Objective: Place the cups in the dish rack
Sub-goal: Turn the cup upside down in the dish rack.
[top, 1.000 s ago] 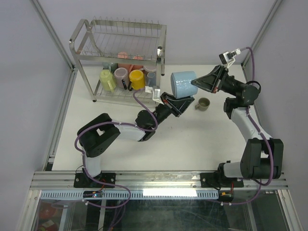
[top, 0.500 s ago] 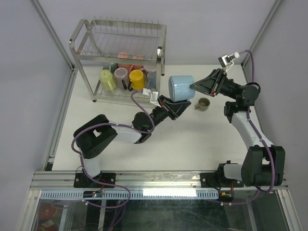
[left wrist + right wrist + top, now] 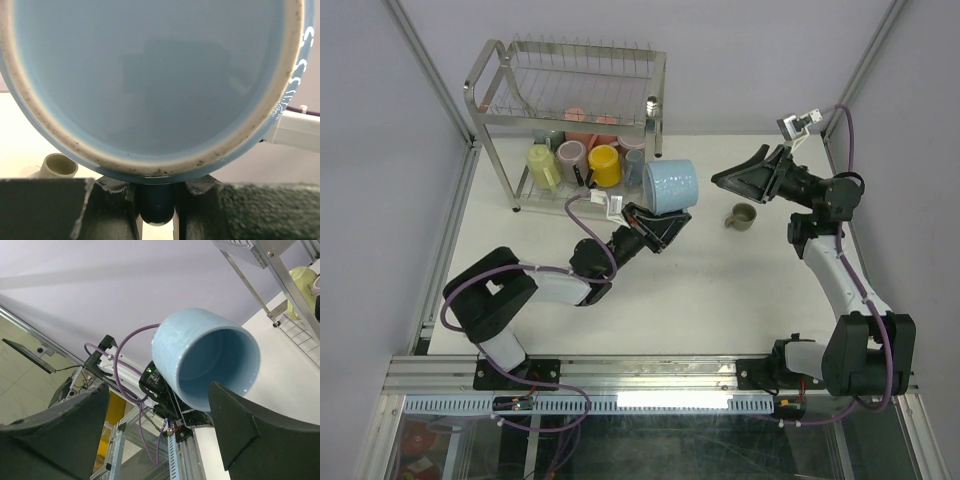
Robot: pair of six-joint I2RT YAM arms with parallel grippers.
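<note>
The left gripper (image 3: 655, 222) is clamped on the light blue cup (image 3: 670, 185), its two fingers (image 3: 200, 210) pinching a dark rounded part just under the rim, which looks like the handle. The cup is held in the air, tipped on its side just off the right front corner of the dish rack (image 3: 570, 75), with its open mouth turned away from the rack. It is close to the rack's right post, but the top view does not show whether they touch. The right gripper (image 3: 740, 168) hangs well to the right of the rack with its jaws spread wide and nothing between them, clear of the blue cup and pointing towards it. An olive cup (image 3: 741, 215) stands upright on the white surface (image 3: 720, 290), also well to the right of the rack. In the rack's lower tier a pale green cup (image 3: 542, 165), a mauve cup (image 3: 570, 160), a yellow cup (image 3: 604, 165) and a greyish cup (image 3: 632, 160) sit in a row along the front, with two salmon pink cups (image 3: 576, 116) behind them; the upper tier holds only its wire slots
</note>
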